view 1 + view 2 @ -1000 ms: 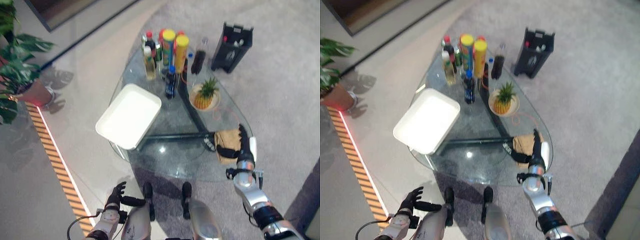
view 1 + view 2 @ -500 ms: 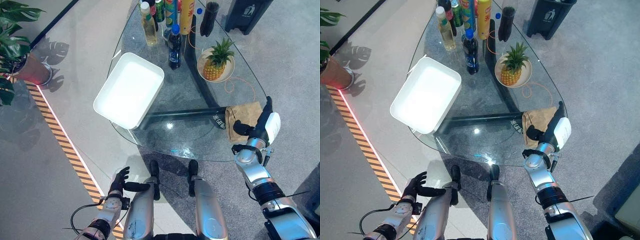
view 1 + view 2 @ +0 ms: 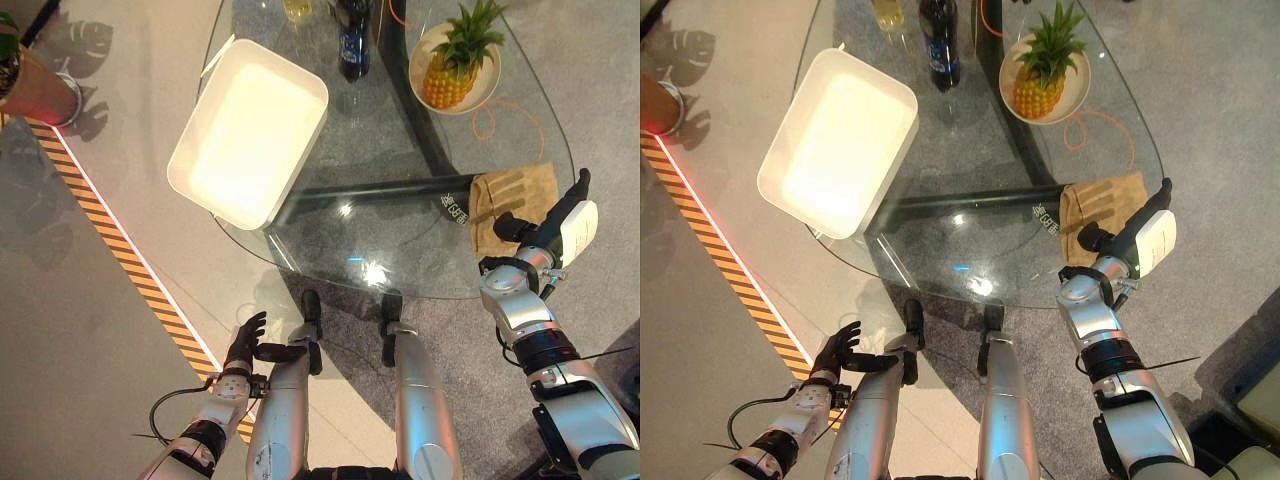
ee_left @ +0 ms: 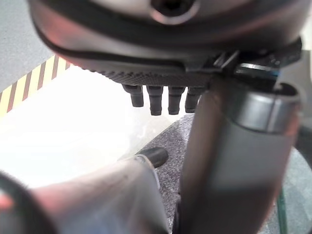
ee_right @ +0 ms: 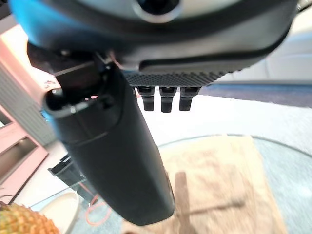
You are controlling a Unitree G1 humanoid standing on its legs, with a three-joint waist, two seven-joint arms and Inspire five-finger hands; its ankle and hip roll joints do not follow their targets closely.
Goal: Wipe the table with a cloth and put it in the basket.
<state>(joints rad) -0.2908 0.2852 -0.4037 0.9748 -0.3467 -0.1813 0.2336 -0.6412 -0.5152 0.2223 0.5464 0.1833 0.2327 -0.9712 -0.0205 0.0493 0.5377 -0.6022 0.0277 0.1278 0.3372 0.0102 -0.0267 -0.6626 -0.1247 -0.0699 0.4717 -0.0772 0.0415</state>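
— Right, where's the cloth (image 3: pixel 512 205) from my right hand (image 3: pixel 553 235)?

— Just beside the hand, on the thumb side. I see the tan cloth lying flat on the glass desk (image 3: pixel 400 215), at its right edge, just to the left of the hand. From the head camera the hand stands at the cloth's outer edge, thumb side toward it; I can't tell whether it touches. In the wrist view the cloth spreads out beside the thumb with nothing between.

— And the fingers themselves?

— Extended and relaxed, holding nothing. The thumb sticks out toward the cloth.

— Long axis?

— It looks like a folded rectangle, only slightly longer across the line of the fingers than along it, I'd judge. So a flat press from above suits it better than a pinch.

— The other arm?

— My left hand (image 3: pixel 243 345) is by the leg, just off the desk's near edge, fingers spread, empty. The right one is by far the nearer, so I'd work with it.

— Then where to?

— The white basket (image 3: pixel 248 143) sits on the far side of the desk from these fingers, off to their left, with bare glass between to wipe across. A pineapple on a plate (image 3: pixel 455 70) stands beyond the cloth; I'd steer clear of it.
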